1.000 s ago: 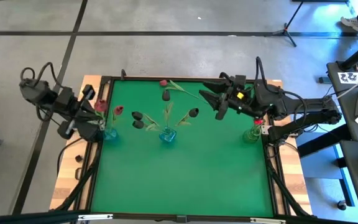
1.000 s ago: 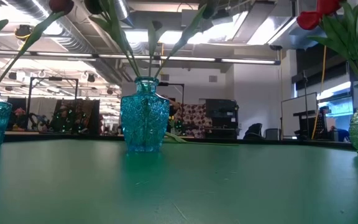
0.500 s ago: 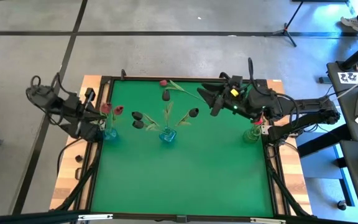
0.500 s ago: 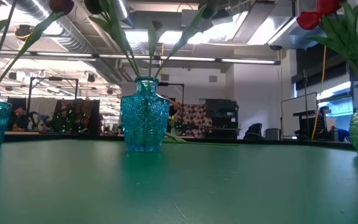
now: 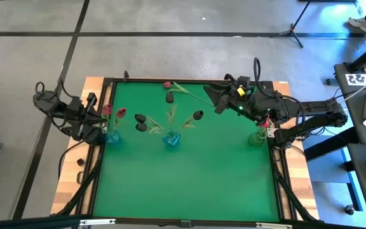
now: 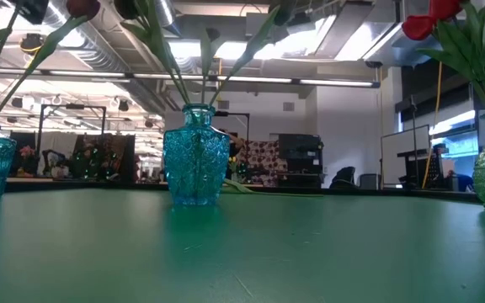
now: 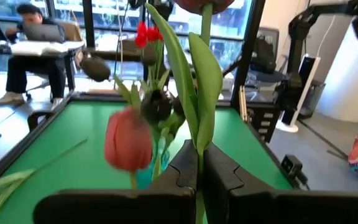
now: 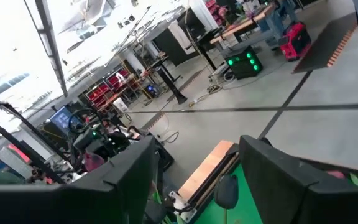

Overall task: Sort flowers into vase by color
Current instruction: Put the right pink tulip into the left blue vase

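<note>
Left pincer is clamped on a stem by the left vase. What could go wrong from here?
1. The left pincer is shut on a stem beside the left vase; any sideways pull may tip that vase or drag out its pink tulip.
2. The right pincer hovers open near the loose flower lying at the far edge; a low approach could push it off the mat.

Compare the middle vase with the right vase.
The middle vase is blue glass; the right vase is green glass. The middle vase holds near-black tulips; the right vase holds red ones. The middle vase stands out on the green mat, the right vase at the mat's right edge. Both stand upright, with green stems fanning out.
</note>
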Tool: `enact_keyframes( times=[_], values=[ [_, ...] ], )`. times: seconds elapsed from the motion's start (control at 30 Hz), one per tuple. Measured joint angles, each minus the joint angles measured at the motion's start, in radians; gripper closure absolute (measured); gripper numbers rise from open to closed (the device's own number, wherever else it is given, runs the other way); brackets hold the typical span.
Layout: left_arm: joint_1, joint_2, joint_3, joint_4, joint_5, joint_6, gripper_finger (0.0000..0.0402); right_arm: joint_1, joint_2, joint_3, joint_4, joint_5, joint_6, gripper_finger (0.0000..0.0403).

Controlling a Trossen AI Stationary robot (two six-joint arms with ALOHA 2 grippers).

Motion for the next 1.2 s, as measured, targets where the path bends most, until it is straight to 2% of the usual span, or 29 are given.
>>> enact_keyframes(
  times=[0.2,0.43,0.6,0.8,1.2],
  values=[
    [0.0,-0.022,-0.002,-0.031,-0.002,0.018,0.0402,0.0,0.002,0.0,-0.055,0.015,0.065,0.017],
    [0.0,-0.022,-0.032,0.074,-0.004,0.088,0.0402,0.0,0.009,0.001,-0.084,0.013,0.114,0.017],
    [0.0,-0.022,-0.034,0.044,-0.029,0.094,0.0402,0.001,0.023,0.002,-0.09,-0.022,0.12,0.017],
    [0.0,-0.022,-0.034,-0.063,-0.062,0.003,0.0402,0.001,0.037,0.001,-0.092,-0.057,0.124,0.017],
    [0.0,-0.022,-0.034,-0.085,-0.057,-0.045,0.0382,0.001,0.035,0.001,-0.117,-0.065,0.135,0.017]
  ],
)
